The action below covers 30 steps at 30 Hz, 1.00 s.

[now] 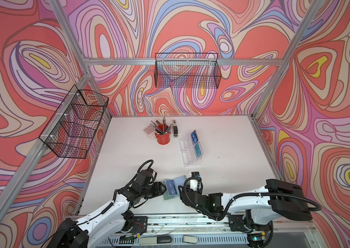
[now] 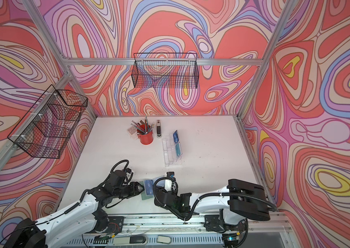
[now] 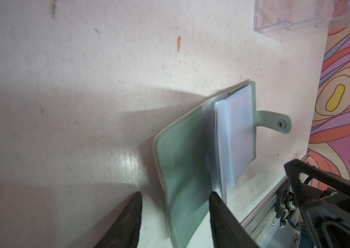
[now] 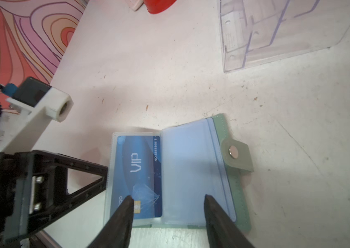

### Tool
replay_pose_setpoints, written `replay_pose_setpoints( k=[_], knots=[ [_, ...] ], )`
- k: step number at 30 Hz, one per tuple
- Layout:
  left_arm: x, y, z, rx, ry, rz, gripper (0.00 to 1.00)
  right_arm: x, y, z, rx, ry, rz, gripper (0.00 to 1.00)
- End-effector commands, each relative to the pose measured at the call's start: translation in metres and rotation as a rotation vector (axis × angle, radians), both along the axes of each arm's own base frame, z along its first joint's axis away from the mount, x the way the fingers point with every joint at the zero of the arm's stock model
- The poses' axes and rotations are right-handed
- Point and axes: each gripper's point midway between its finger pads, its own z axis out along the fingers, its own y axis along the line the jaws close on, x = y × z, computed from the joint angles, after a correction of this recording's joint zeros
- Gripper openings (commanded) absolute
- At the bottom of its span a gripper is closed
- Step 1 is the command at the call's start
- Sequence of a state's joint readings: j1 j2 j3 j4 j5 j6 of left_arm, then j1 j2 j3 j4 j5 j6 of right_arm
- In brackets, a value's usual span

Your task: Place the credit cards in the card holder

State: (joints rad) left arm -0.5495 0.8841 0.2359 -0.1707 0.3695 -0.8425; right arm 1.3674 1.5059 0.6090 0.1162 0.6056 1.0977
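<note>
Holder [image 4: 191, 171] lies open at six o'clock, one card [image 4: 136, 171] sleeved; my left gripper [image 3: 175, 195] and right gripper [image 4: 168, 198] gape partway, empty; cards [image 1: 198, 150] sit in stand [image 1: 188, 158] at one o'clock; pinch one's top edge squarely.

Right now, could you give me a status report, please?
Both open, empty: left pincer, right pincer. Open card holder, VIP card sleeved. In clear stand: blue card, teal card. Nothing blocking.
</note>
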Motion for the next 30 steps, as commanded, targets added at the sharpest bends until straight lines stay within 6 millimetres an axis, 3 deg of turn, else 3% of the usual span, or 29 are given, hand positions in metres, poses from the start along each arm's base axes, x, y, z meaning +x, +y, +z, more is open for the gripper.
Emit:
replay_pose_setpoints(
  k=[1, 9, 30],
  knots=[
    [0.004, 0.008, 0.007, 0.044, -0.012, 0.023, 0.57, 0.009, 0.008, -0.015, -0.013, 0.04, 0.031, 0.54],
    [0.002, 0.022, 0.016, 0.072, -0.059, 0.061, 0.64, 0.021, 0.019, -0.046, -0.044, 0.115, 0.056, 0.48],
    [0.002, 0.004, 0.008, 0.004, -0.019, 0.015, 0.6, 0.019, 0.044, -0.028, 0.025, 0.115, 0.127, 0.47]
  ],
)
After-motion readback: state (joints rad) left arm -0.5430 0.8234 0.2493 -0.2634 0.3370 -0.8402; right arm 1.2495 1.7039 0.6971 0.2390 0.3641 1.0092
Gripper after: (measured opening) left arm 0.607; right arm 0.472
